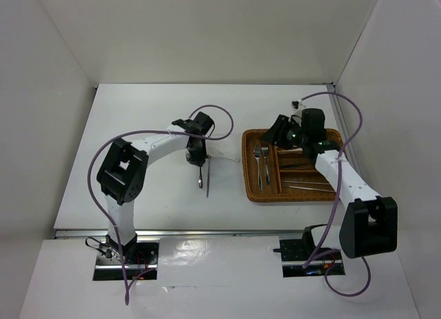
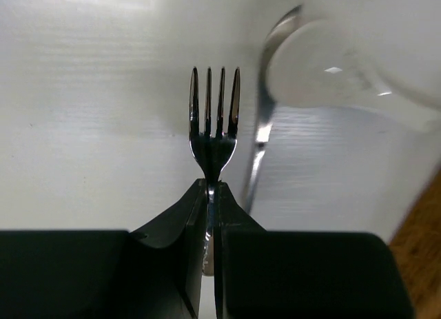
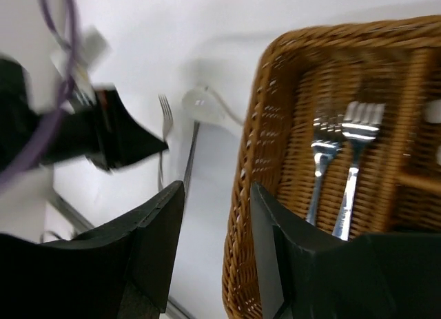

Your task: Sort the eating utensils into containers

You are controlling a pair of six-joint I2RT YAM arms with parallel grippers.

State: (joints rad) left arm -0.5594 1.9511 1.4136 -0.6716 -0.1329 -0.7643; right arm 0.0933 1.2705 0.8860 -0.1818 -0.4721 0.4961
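Top view: the left gripper (image 1: 198, 160) points down at the table (image 1: 138, 126), left of the wicker tray (image 1: 289, 197) and well apart from it. It is over a fork (image 1: 200, 177) that has a slim metal piece (image 1: 208, 178) just beside it. From here we cannot tell how its jaws stand. The right gripper (image 1: 275, 134) hangs over the tray's far left corner. Inside the tray, two forks (image 1: 258, 159) lie side by side in the long left compartment, and slim metal sticks (image 1: 304, 188) lie crosswise in the compartments to their right. Left wrist view: the left gripper's fingers (image 2: 172, 222) are pressed together on the neck of the fork (image 2: 214, 126), pinching it, with the tines pointing away from the camera. We cannot tell whether the fork is off the table. Just right of it are the slim metal piece (image 2: 260, 140) and a white ceramic spoon (image 2: 331, 78), both blurred. Right wrist view: the right gripper (image 3: 215, 195) has its fingers spread with nothing between them. Under the gap we see bare table and the tray's left wall (image 3: 275, 78). The two forks (image 3: 355, 147) lie just inside that wall. Beyond the tray, the left gripper (image 3: 162, 145) is at the fork (image 3: 164, 112), near the white ceramic spoon (image 3: 203, 105).
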